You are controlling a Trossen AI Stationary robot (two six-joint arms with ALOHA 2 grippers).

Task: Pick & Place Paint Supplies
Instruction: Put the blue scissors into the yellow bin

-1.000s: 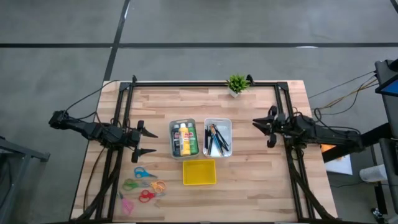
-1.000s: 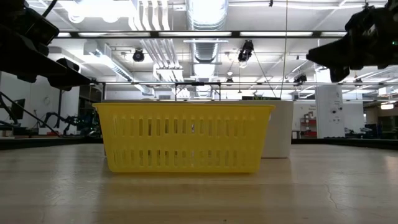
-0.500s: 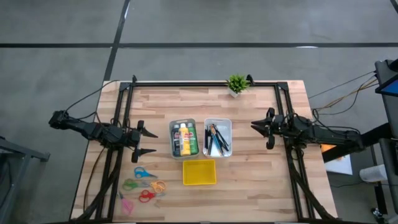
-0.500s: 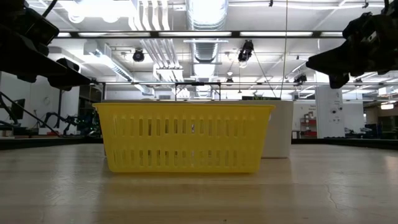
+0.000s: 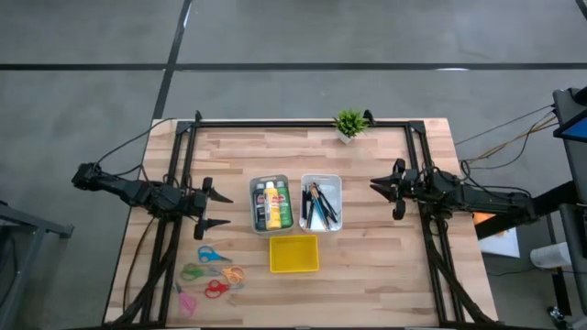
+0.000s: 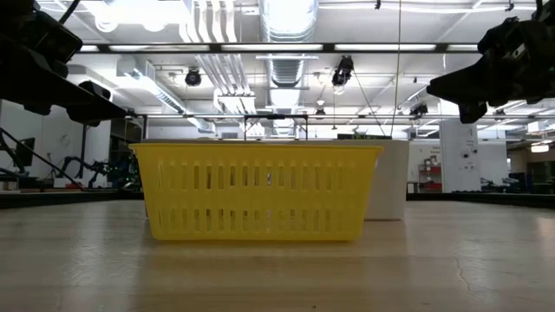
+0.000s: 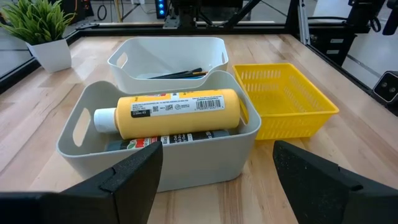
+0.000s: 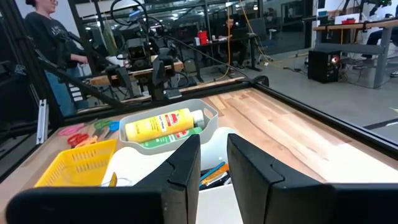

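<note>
The left pincer (image 5: 220, 208) hung spread and empty above the desk (image 5: 367, 275), aimed at the grey bin (image 7: 87, 143) just ahead, where the 3 paint bottles (image 5: 272, 203) lay. Beyond it stood the white bin (image 5: 336, 181) of brushes (image 5: 319, 203). The right pincer (image 5: 396, 188), narrowly parted and empty, faced that bin.

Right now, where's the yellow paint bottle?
The yellow paint bottle lies in the grey bin at the table's middle in the high view, between the dark and green bottles, left of the white bin and behind the yellow basket.
</note>
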